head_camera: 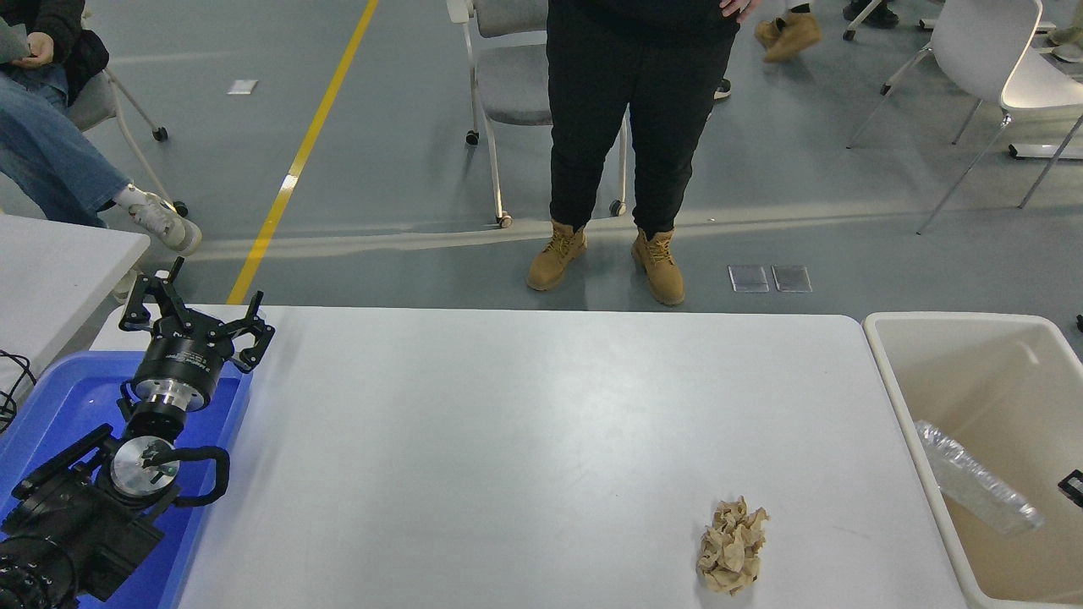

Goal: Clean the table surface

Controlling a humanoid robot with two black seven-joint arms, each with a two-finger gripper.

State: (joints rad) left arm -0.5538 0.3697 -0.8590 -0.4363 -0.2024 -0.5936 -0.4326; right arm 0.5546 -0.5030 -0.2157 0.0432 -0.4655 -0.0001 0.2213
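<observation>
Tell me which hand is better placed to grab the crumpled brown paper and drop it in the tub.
Probably the right. The crumpled brown paper lies near the table surface's right end, beside the beige tub. The left hand is parked over the blue tray at the far left.
</observation>
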